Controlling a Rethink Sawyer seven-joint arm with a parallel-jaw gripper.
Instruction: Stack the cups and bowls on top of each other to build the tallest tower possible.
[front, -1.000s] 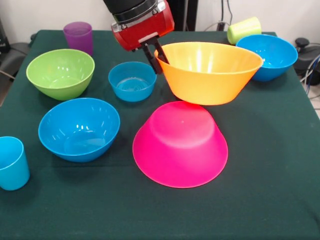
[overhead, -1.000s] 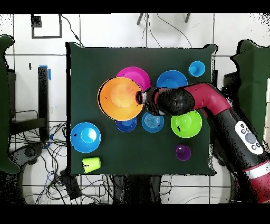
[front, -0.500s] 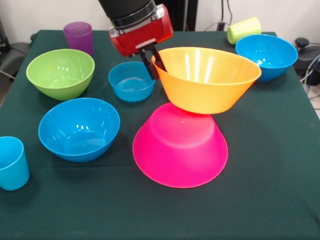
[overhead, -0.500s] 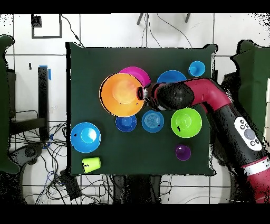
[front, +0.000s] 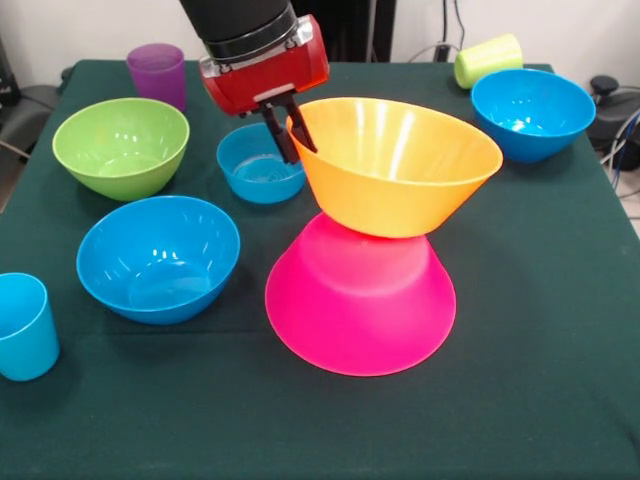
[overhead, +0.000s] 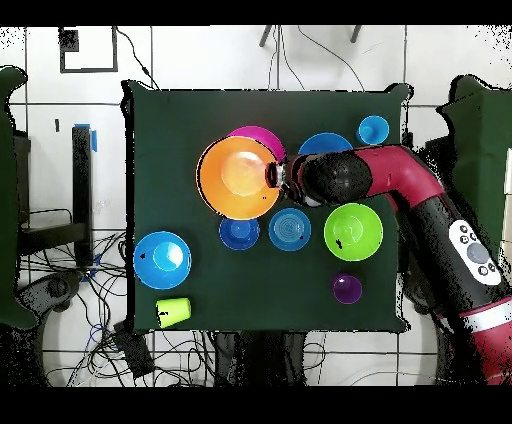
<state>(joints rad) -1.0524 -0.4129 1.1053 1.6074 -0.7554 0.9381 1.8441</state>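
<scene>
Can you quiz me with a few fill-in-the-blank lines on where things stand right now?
1. The gripper is shut on the rim of the ____ bowl.
2. That bowl hangs tilted over the upside-down ____ bowl.
3. The yellow-green cup lies on its ____.
4. The purple cup stands behind the ____ bowl.

Missing words: orange; pink; side; green

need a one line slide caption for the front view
Gripper holds a tilted orange bowl by its rim over an upturned pink bowl.
</scene>
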